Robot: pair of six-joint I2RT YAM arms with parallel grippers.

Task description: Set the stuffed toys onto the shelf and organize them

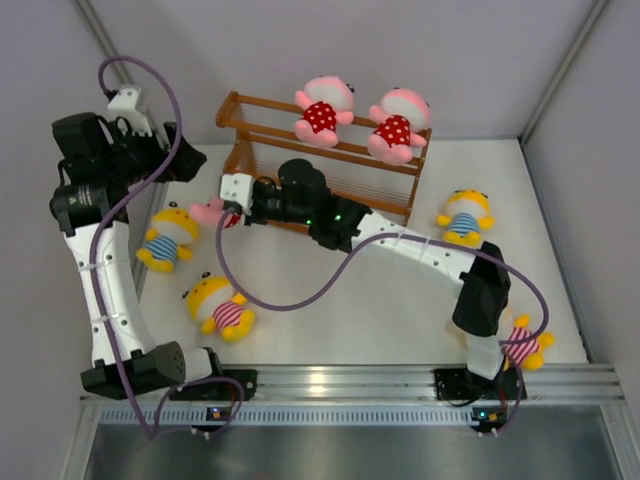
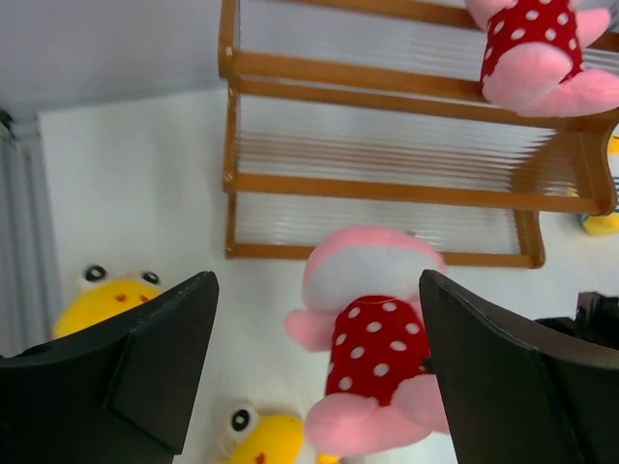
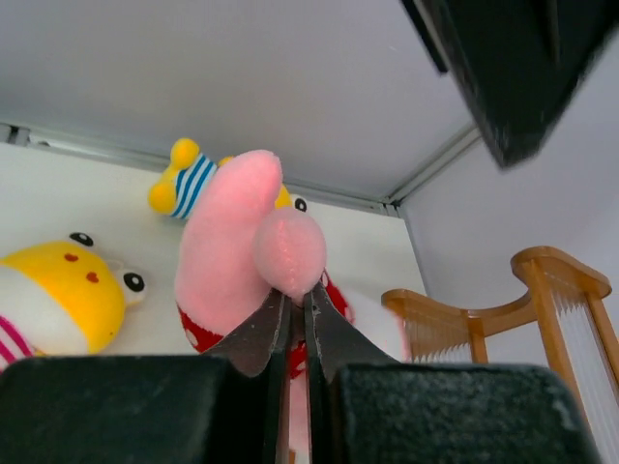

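Observation:
My right gripper (image 3: 298, 314) is shut on a limb of a pink stuffed toy (image 3: 232, 251) in a red white-dotted outfit. It holds the toy just left of the shelf (image 1: 330, 165), where the right gripper (image 1: 226, 210) and that toy (image 1: 207, 211) also show from above. My left gripper (image 2: 314, 367) is open, its fingers (image 2: 164, 358) spread either side of the same pink toy (image 2: 377, 348) without touching it. In the top view the left gripper (image 1: 192, 165) hangs above and left of the toy. Two more pink toys (image 1: 323, 108) (image 1: 398, 125) sit on the shelf's top tier.
Yellow toys lie on the table: a blue-striped one (image 1: 168, 238) and a red-striped one (image 1: 220, 305) at the left, another blue-striped one (image 1: 465, 215) right of the shelf, and a red-striped one (image 1: 525, 345) by the right arm's base. Walls enclose the table.

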